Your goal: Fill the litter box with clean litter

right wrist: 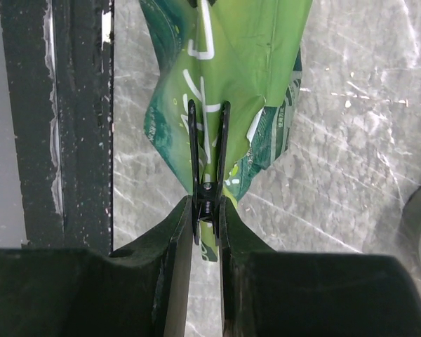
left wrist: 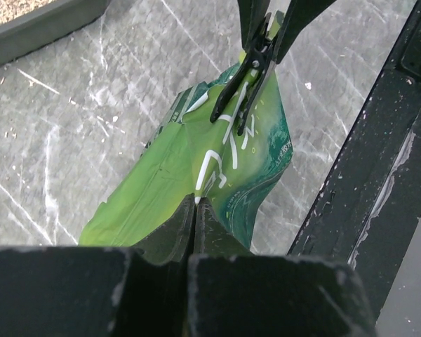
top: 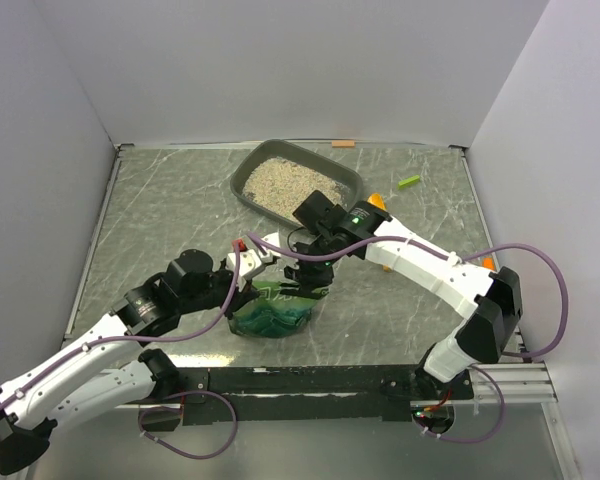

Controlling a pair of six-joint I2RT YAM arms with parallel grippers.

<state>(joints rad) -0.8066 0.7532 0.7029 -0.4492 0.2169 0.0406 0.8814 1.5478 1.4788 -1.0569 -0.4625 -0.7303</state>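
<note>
Litter box (top: 340, 172) sits at the far middle of the desk (top: 160, 220), turned at a slant, and clean litter (top: 278, 185) lies in it as a speckled beige bed. The bed covers most of the floor and reaches the right end.

Nearer the arms, well apart from the box, the green bag (top: 270, 318) stands crumpled on the desk with both arms on it. The left jaws are closed tight on a folded edge of the bag (left wrist: 196, 154), seen right at the bottom of the left wrist view. The right jaws are pinched on the handle end of a black clip (right wrist: 206, 198), and the clip's two thin arms straddle a ridge of the bag's foil.

An orange scoop (top: 377, 200) peeks out behind the right arm (top: 430, 265), just beside the box's right corner. A small green piece (top: 409, 181) lies further right. A tan strip (top: 343, 143) rests against the far edge.

The desk top is grey marbled sheet, scuffed with pale streaks, and a few pale specks are scattered on it near the bag (right wrist: 351, 102). A black rail (top: 310, 380) runs along the near edge. Plain white walls (top: 280, 70) close in the back and both sides.
</note>
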